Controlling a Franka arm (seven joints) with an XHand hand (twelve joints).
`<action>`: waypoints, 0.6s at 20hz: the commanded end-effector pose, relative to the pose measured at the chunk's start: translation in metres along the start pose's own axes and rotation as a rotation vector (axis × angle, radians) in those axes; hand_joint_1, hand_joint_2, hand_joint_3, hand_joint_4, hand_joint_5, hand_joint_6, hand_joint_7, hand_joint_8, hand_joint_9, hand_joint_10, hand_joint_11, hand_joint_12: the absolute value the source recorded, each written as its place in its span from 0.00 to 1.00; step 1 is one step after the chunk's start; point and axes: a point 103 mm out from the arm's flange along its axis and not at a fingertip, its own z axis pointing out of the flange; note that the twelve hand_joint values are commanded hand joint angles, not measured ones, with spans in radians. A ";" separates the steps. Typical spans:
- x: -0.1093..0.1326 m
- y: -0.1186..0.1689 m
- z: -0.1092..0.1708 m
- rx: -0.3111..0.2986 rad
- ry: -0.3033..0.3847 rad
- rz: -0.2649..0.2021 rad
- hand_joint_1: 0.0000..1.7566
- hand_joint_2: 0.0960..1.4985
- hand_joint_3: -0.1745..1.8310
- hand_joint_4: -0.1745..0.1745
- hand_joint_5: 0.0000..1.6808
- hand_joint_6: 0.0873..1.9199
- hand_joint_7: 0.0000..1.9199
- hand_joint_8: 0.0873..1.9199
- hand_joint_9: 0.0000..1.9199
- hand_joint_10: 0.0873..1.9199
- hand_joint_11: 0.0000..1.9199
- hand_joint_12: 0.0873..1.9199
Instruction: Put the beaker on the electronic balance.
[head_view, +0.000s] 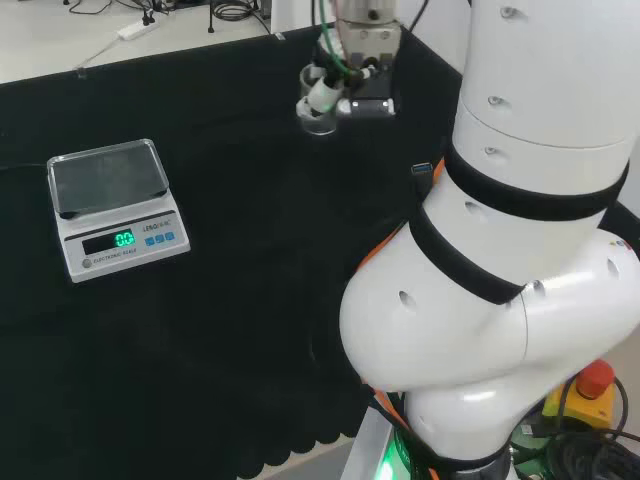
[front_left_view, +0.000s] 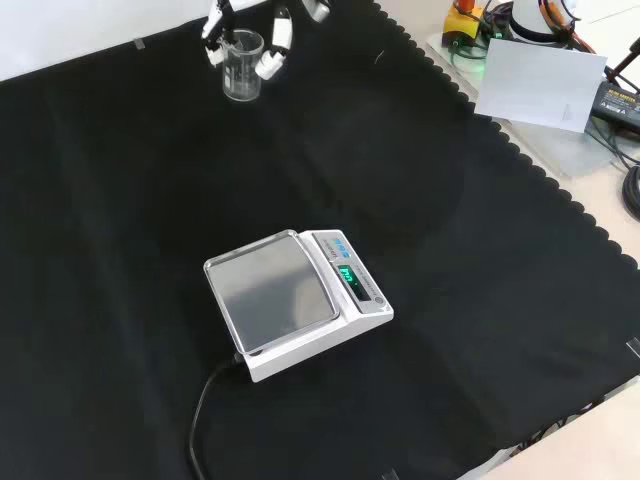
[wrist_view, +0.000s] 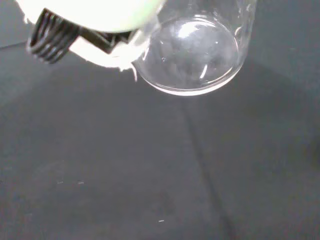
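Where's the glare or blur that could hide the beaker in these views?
Wrist view: highlights streak the beaker's base, and the hand beside it is a blurred white shape. Front view: the beaker is faint against the black cloth but readable; the balance pan shows soft grey sheen. Head view: the beaker nearly vanishes against the cloth; the balance display glows green.

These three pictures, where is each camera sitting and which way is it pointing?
Head view: behind and above the arm's base, looking over the big white arm links at the black cloth, the balance and the hand.
Front view: opposite the arm, looking down on the cloth; the hand enters from the top, fingers either side of the beaker.
Wrist view: at the wrist, looking past a blurred white part of the hand at the beaker's base.
Head and front views share the balance, beaker and hand.
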 end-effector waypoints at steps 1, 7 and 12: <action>0.058 -0.021 -0.011 -0.011 0.010 -0.050 0.64 0.31 0.46 0.45 0.37 0.53 0.53 0.38 0.62 0.26 0.45 0.60; 0.123 -0.035 -0.018 -0.022 -0.016 -0.111 0.64 0.31 0.46 0.45 0.37 0.53 0.53 0.38 0.63 0.26 0.45 0.59; 0.172 -0.039 -0.012 -0.013 -0.028 -0.159 0.65 0.30 0.46 0.44 0.37 0.53 0.53 0.38 0.63 0.26 0.46 0.59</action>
